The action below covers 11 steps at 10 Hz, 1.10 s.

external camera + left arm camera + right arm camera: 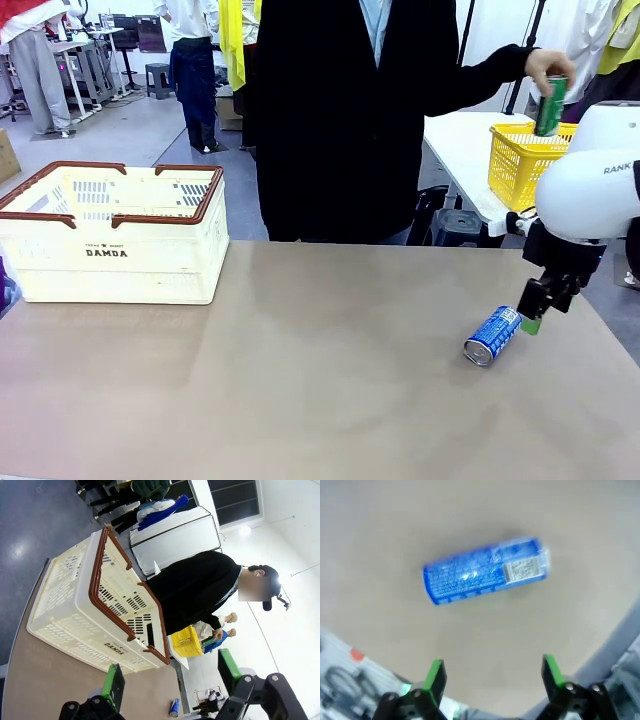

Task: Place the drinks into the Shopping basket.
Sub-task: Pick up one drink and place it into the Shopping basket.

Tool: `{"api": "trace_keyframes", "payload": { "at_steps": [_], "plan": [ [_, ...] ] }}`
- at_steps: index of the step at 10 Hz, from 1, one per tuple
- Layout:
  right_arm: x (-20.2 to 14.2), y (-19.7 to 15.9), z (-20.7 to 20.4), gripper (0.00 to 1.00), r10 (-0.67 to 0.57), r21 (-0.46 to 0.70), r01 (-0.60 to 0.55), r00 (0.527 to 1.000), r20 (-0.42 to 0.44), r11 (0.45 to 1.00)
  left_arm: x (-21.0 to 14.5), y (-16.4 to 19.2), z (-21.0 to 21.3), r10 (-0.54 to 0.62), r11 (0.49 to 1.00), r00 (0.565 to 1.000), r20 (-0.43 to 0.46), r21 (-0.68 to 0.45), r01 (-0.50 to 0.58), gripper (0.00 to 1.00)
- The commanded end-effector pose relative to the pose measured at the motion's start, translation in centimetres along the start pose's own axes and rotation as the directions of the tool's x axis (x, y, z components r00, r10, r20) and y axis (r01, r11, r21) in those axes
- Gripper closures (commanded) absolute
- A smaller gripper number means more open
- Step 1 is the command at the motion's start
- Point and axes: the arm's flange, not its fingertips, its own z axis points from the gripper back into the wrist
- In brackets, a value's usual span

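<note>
The blue can (pixel 493 336) is laid sideways well right of the DAMDA basket (pixel 110 250), beside the right gripper (pixel 535 312), whose jaws and those of the left gripper (pixel 170 672) are held apart

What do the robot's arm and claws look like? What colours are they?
The right arm is fat, round and shiny white, with dark letters RANK on its side. The right claw is black, with two fingers tipped in bright green pads. The left claw looks the same: black with green tips.
</note>
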Motion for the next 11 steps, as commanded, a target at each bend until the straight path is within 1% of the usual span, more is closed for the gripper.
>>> {"api": "trace_keyframes", "payload": {
  "at_steps": [1,2,3,4,5,6,7,8,9,10,11],
  "plan": [
    [-1.8,-0.7,0.8,0.00,0.695,-0.113,-0.694,0.718,-0.029,0.711,0.0,0.0,0.3,0.002,1.000,1.000,-0.008,-0.005,-0.002,0.00],
    [-2.8,-0.2,1.1,0.00,0.869,-0.174,-0.852,0.492,0.059,0.494,0.0,0.0,0.3,0.002,1.000,1.000,-0.008,-0.005,-0.002,0.00],
    [-3.6,0.1,1.1,0.00,0.972,-0.254,-0.942,0.187,0.144,0.219,0.0,0.0,0.3,0.002,1.000,1.000,-0.008,-0.005,-0.002,0.00],
    [-4.1,-0.3,1.4,0.00,0.962,-0.272,-0.956,0.032,0.272,0.109,0.0,0.0,0.3,0.002,1.000,1.000,-0.008,-0.005,-0.002,0.00],
    [-4.3,-1.3,1.9,0.00,0.893,-0.210,-0.968,0.031,0.449,0.139,0.0,0.0,0.3,0.002,1.000,1.000,-0.008,-0.005,-0.002,0.00],
    [-4.3,-2.1,2.0,0.00,0.840,-0.166,-0.972,0.050,0.540,0.164,0.0,0.0,0.3,0.002,1.000,1.000,-0.008,-0.005,-0.002,0.00],
    [-4.3,-2.4,2.1,0.00,0.808,-0.177,-0.966,0.048,0.587,0.186,0.0,0.0,0.3,0.002,1.000,1.000,-0.008,-0.005,-0.002,0.00],
    [-3.5,-1.8,2.1,0.00,0.763,-0.107,-0.907,0.273,0.586,0.407,0.0,0.0,0.3,0.002,1.000,1.000,-0.008,-0.005,-0.002,0.00],
    [-2.6,-2.3,4.0,0.00,0.834,-0.230,-0.807,0.489,0.256,0.544,0.0,0.0,0.3,0.002,1.000,1.000,-0.008,-0.005,-0.002,0.00],
    [-2.9,-2.2,3.5,0.00,0.840,-0.231,-0.840,0.386,0.381,0.490,0.0,0.0,0.3,0.002,1.000,1.000,-0.008,-0.005,-0.002,0.00],
    [-1.8,-1.9,2.4,0.00,0.873,-0.246,-0.865,0.345,0.345,0.438,0.0,0.0,0.3,0.002,1.000,1.000,-0.008,-0.005,-0.002,0.00]
  ]
}}
